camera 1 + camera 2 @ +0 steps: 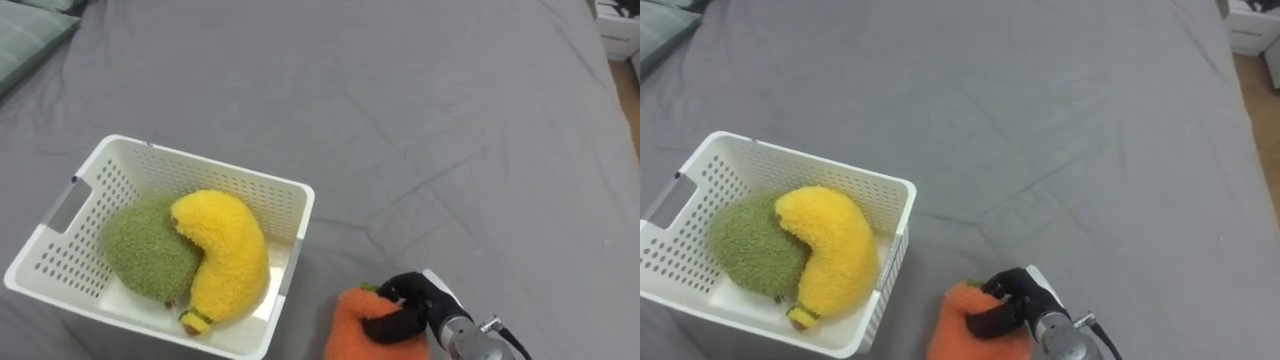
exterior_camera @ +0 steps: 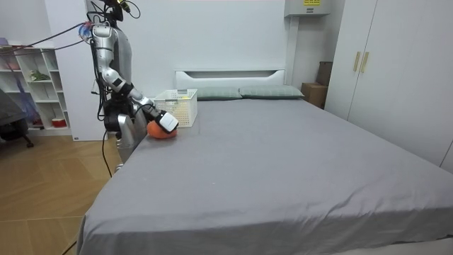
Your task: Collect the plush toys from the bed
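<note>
We take all places from the white basket [image 1: 262, 200], which sits on the grey bed [image 1: 430, 120].

Up-left of the basket, at the bed's head end, lies a grey-green pillow [image 1: 25, 40].

In the basket's left part is a round green plush toy [image 1: 140, 248]. A curved yellow plush toy [image 1: 228, 250] touches it on the right and partly overlaps it, with its stem end near the basket's front wall.

Just right of the basket's near right corner, outside it, an orange plush toy [image 1: 350, 330] is on the sheet. The right robot hand [image 1: 408, 303] has its dark fingers curled tight round the toy's top. The basket's right wall stands between this toy and the two inside. The sheet right of the basket is creased.

In the room view, the robot stands on the wood floor at the bed's side, next to the basket. A white shelf unit [image 2: 35, 92] is left of the basket, behind the robot. Right of the basket we see the white headboard [image 2: 230, 74], a second pillow [image 2: 272, 91], a cardboard box [image 2: 311, 92], then the wardrobe [image 2: 396, 71].

The wall cabinet [image 2: 308, 8], up-right of the basket, has a yellow label that is too small for us to read.
</note>
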Controlling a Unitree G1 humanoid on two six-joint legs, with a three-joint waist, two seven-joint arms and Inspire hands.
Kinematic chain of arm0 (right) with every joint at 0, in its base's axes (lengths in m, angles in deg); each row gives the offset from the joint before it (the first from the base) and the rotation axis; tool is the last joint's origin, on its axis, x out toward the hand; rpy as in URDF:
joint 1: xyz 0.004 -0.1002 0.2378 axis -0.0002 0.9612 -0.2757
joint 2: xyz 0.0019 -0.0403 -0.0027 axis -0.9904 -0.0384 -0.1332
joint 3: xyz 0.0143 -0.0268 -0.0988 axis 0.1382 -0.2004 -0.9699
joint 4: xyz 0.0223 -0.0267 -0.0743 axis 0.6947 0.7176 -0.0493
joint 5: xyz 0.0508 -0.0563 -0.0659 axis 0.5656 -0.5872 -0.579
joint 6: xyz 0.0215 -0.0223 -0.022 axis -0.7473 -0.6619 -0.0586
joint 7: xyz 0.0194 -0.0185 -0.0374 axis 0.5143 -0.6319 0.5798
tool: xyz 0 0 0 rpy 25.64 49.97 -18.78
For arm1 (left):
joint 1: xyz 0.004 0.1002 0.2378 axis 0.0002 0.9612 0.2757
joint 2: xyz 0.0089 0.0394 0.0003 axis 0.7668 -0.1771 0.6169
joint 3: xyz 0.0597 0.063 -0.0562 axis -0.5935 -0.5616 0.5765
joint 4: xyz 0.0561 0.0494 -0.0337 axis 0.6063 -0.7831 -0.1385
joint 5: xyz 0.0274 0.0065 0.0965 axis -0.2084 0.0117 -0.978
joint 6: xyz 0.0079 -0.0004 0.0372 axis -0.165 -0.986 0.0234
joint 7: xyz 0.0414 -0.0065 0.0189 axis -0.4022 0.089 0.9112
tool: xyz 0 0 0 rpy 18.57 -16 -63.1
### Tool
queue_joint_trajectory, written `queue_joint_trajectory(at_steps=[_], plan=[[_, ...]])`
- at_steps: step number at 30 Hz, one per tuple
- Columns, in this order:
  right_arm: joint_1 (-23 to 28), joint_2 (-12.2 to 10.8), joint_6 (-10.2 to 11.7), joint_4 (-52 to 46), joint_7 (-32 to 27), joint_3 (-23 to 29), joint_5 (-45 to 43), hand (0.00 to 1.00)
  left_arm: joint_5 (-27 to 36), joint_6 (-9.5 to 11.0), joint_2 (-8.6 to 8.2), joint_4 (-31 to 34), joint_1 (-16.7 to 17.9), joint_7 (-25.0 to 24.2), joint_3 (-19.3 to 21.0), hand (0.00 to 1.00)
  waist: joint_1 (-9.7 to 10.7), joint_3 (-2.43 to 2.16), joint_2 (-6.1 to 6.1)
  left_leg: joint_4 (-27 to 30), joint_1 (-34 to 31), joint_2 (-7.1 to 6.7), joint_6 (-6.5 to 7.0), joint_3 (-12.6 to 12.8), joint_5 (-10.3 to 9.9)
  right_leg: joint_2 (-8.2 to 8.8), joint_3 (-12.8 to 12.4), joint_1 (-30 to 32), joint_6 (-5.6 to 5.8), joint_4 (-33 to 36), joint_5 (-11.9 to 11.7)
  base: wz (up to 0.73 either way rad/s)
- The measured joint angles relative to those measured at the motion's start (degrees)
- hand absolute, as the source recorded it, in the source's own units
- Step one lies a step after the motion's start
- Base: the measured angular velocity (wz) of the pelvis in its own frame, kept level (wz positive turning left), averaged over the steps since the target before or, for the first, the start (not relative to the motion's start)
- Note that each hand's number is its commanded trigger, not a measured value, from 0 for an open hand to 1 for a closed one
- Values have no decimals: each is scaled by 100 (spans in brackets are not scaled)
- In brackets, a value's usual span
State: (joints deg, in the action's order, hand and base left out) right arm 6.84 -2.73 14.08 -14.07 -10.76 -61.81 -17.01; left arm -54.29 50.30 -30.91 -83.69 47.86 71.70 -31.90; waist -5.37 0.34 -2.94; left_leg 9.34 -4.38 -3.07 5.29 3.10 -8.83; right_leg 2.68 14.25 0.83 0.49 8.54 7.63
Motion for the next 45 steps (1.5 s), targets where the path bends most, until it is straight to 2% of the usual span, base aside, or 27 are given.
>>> queue_joint_trajectory(at_steps=[19,23,28,31,35,41,45], plan=[[3,122,-14,-756,-63,56,35,100,-16,-25,21,-10,61,-316,56,0,24,31,36,-7,222,-38,9,-51,-3,20,-20,-282,15,-74,9,1],[1,192,3,-1444,-63,253,38,100,-159,-25,13,3,38,-355,71,0,17,29,37,0,283,-36,9,-44,-2,19,-34,-318,16,-71,10,0],[1,192,11,-1635,-73,488,19,100,-236,-25,2,-1,52,-344,281,0,11,28,35,-7,362,-36,9,-35,-3,15,-66,-388,17,-74,10,-2],[3,205,-3,-1691,-86,552,-13,100,-295,-24,4,-11,71,-312,318,0,13,26,39,-14,384,-37,9,-3,-3,9,-141,-391,20,-72,12,-9],[8,256,-11,-2316,-265,676,-4,100,-338,-22,6,-26,77,-311,426,0,23,19,45,-17,409,-35,9,20,-2,5,-178,-404,20,-66,12,-4],[11,345,5,-3276,-326,692,-8,100,-355,-18,4,-31,193,-320,606,0,0,-25,-1,-64,563,-35,9,10,-3,4,-172,-540,23,-69,14,0],[11,343,6,-3727,-380,695,68,100,-354,-20,8,-108,205,-320,628,0,-134,-31,-18,-65,598,-37,10,5,-4,10,-162,-582,24,-67,14,0]])
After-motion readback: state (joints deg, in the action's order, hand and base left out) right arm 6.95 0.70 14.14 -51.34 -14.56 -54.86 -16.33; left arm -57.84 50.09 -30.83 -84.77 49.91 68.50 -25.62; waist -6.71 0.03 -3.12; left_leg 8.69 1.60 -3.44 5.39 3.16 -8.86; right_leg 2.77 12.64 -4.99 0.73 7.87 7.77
